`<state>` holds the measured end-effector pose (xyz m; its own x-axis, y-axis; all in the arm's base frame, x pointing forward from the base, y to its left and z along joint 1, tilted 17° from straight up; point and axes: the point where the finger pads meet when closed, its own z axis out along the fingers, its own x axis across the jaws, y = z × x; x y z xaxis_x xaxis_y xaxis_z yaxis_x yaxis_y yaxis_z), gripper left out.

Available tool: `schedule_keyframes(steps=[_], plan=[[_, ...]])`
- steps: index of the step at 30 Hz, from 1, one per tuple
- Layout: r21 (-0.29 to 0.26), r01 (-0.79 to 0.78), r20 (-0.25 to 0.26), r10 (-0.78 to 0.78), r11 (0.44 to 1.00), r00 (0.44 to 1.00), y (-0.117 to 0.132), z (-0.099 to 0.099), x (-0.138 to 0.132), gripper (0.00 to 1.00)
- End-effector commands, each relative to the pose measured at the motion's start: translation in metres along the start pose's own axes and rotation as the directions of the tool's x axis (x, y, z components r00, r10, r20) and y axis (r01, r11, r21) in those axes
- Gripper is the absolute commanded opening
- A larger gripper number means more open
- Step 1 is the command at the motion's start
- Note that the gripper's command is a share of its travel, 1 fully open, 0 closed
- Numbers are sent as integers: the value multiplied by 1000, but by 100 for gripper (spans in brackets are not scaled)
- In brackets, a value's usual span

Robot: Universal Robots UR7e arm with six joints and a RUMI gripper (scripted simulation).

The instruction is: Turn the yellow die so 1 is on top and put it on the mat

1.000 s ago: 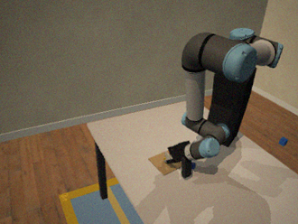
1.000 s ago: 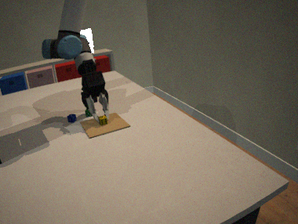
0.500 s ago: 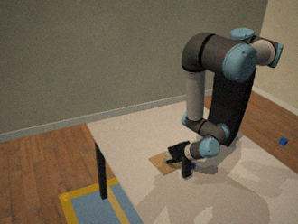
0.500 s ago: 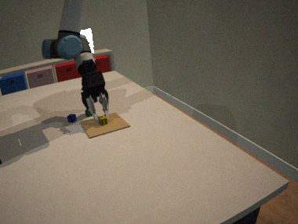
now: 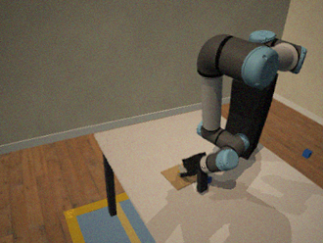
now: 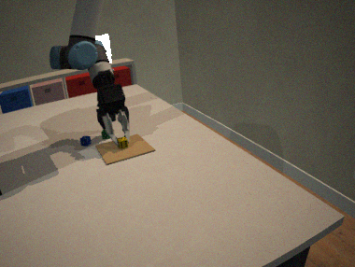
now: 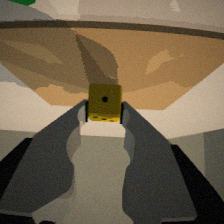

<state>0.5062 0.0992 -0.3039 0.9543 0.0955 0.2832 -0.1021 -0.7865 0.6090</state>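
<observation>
Pincer (image 5: pixel 190 182) (image 6: pixel 122 141) (image 7: pixel 105 102) of mine is closed on the yellow die (image 6: pixel 122 143) (image 7: pixel 104 102), a single pip facing my wrist view; the die is over the tan mat (image 5: pixel 177 181) (image 6: pixel 131 151) (image 7: pixel 150 65).

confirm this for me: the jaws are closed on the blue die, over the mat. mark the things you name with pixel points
Not quite: the die between the jaws is the yellow die (image 6: pixel 122 143) (image 7: pixel 104 100), as the wrist view shows. The jaws are indeed closed, over the mat (image 5: pixel 178 184) (image 6: pixel 140 150) (image 7: pixel 150 75).
</observation>
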Motion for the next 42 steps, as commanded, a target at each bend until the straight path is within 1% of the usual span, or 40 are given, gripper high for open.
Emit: schedule_keyframes(steps=[1, 9, 11, 18, 34, 38, 42], plan=[[0, -1, -1, 1, 1000, 1000, 7, -7, 1, 6], [0, -1, -1, 1, 1000, 1000, 30, -30, 1, 6], [0, -1, -1, 1, 1000, 1000, 30, -30, 1, 6], [0, -1, -1, 1, 1000, 1000, 45, -45, 1, 6], [1, -1, -1, 1, 1000, 1000, 48, -48, 0, 6], [25, -1, 4, 1, 1000, 1000, 48, -47, 0, 6], [84, -2, 13, 1, 996, 1000, 48, -45, -2, 6]])
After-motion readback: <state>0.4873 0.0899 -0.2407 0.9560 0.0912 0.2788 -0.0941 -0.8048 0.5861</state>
